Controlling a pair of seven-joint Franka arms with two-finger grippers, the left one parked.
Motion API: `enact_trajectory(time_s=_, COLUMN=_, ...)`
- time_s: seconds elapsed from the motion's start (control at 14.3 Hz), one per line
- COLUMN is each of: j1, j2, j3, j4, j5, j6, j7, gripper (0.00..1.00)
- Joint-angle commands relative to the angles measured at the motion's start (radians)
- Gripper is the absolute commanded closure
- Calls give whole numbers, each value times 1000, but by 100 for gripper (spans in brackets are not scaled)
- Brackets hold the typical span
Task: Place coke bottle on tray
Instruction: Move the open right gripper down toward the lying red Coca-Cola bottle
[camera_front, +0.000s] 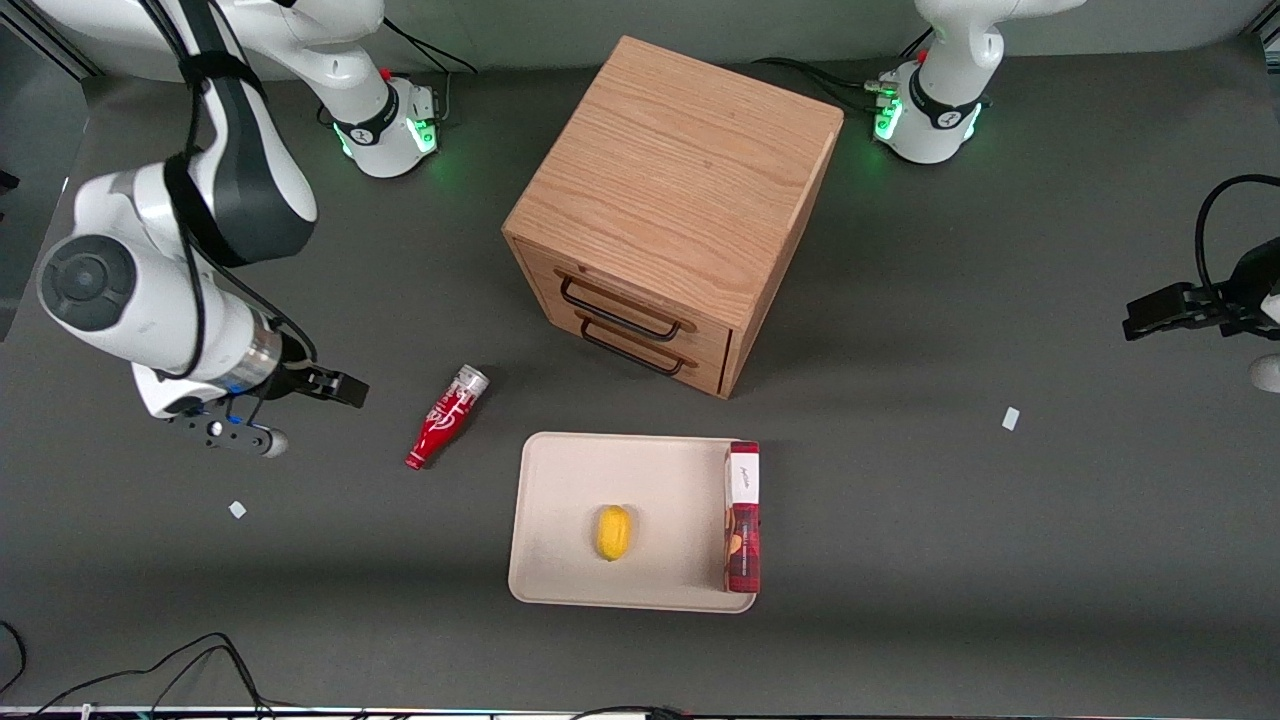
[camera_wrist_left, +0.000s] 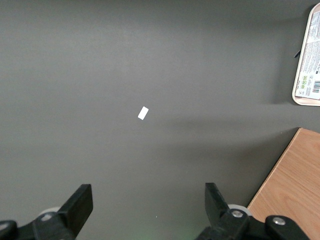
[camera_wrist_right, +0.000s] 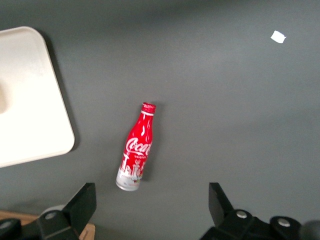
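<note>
The coke bottle (camera_front: 442, 419) lies on its side on the dark table, beside the tray (camera_front: 560, 520) toward the working arm's end, with its silver base pointing at the cabinet. In the right wrist view the coke bottle (camera_wrist_right: 136, 148) lies flat and free, apart from the tray's (camera_wrist_right: 35, 120) rounded corner. My gripper (camera_front: 318, 383) hovers above the table, farther toward the working arm's end than the bottle. Its fingers are open with nothing between them (camera_wrist_right: 152, 205), and the bottle's base lies just ahead of one finger (camera_wrist_right: 82, 202).
On the tray rest a yellow fruit (camera_front: 613, 532) and a flat red-and-white box (camera_front: 742, 516) along one rim. A wooden two-drawer cabinet (camera_front: 670, 200) stands farther from the camera than the tray. Small white scraps (camera_front: 237, 509) (camera_front: 1010, 418) lie on the table.
</note>
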Motion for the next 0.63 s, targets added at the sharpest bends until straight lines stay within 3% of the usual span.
enact_trajectory(time_s=0.0, j1=11, j2=-19, j3=-1, j4=-127, j5=-22, j6=136, j7=104, gripper=0)
enact_trajectory(time_s=0.56, j1=14, j2=83, j3=42, j4=-288, j5=-24, j6=441, j7=336, gripper=0)
